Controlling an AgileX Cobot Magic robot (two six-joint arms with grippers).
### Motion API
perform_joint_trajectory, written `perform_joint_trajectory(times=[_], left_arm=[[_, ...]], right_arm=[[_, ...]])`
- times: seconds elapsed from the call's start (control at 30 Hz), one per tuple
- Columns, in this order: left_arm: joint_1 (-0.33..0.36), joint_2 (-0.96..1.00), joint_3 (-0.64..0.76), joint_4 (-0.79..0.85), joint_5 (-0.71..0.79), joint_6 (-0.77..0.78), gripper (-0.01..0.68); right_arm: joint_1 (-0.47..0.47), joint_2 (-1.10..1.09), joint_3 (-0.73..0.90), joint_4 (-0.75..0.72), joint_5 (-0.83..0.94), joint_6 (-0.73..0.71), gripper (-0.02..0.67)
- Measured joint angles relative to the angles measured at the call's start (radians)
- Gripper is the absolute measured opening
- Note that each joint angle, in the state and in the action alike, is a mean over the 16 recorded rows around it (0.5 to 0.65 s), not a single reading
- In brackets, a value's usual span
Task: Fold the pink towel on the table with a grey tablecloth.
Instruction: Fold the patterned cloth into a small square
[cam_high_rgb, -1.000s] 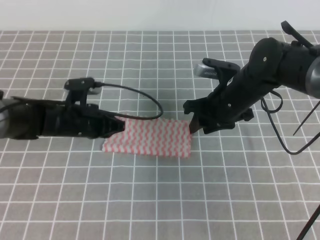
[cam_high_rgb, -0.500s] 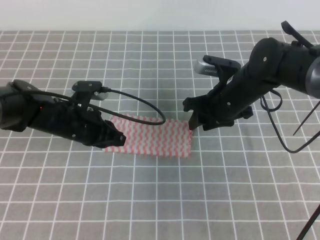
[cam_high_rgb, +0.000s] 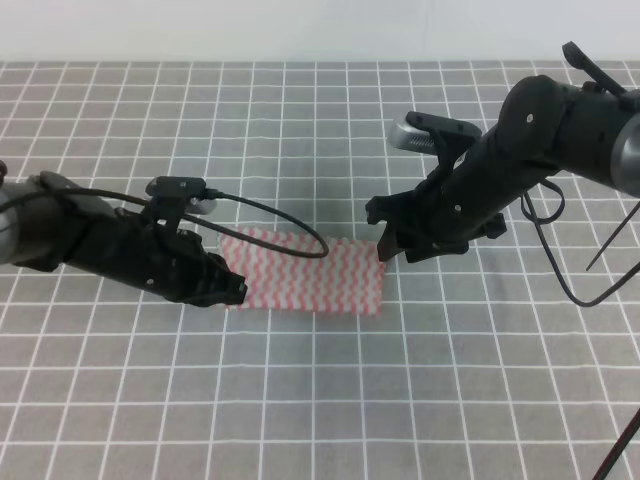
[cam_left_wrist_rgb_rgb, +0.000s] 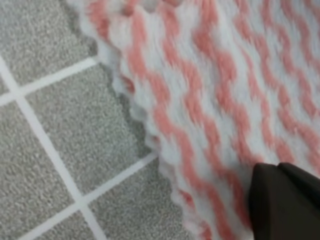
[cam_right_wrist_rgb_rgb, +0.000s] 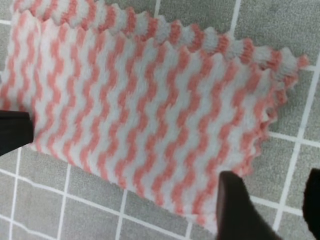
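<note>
The pink towel (cam_high_rgb: 305, 272) lies flat near the middle of the table with a grey tablecloth (cam_high_rgb: 300, 400), long axis running left-right in the high view, 2 layers visible along its far edge in the right wrist view, so 1 fold is judged already done. The left gripper (cam_high_rgb: 232, 288) is placed at the towel's left short edge, near its front-left corner; in the left wrist view 1 dark fingertip (cam_left_wrist_rgb_rgb: 285, 202) is seen low over the cloth just inside that scalloped edge, but the second finger is out of frame, so whether the jaws are spread or pinching cloth cannot be told. The right gripper (cam_high_rgb: 385, 247) is held at the right short edge, by the towel's far-right corner; in its wrist view 2 fingers (cam_right_wrist_rgb_rgb: 240, 210) are seen apart with only tablecloth between them, just off the towel's corner, nothing pinched. Judgement: the next fold would run along the long axis, left end carried over toward the right end, and the left arm is the one already on cloth. Risk: only the top layer being caught.
</note>
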Motion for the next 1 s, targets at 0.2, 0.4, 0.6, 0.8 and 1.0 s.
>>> perform_joint_trajectory(times=[0.2, 0.4, 0.6, 0.8, 1.0], left_arm=[[0.000, -0.002, -0.038, -0.003, 0.008, 0.000, -0.002], [0.002, -0.006, -0.077, -0.012, 0.001, 0.001, -0.002], [0.013, 0.016, -0.095, -0.032, -0.014, 0.001, -0.002], [0.028, 0.053, -0.095, -0.049, -0.015, -0.001, -0.002], [0.037, 0.081, -0.095, -0.061, -0.013, -0.002, -0.001]], right_arm=[[0.000, 0.000, 0.000, -0.001, 0.002, 0.000, 0.275], [0.000, 0.000, 0.000, 0.002, 0.002, 0.001, 0.275], [0.000, 0.000, 0.000, 0.013, -0.005, 0.002, 0.275], [0.000, 0.004, 0.000, 0.023, -0.011, 0.008, 0.281], [0.000, 0.022, 0.000, 0.027, -0.019, 0.026, 0.307]])
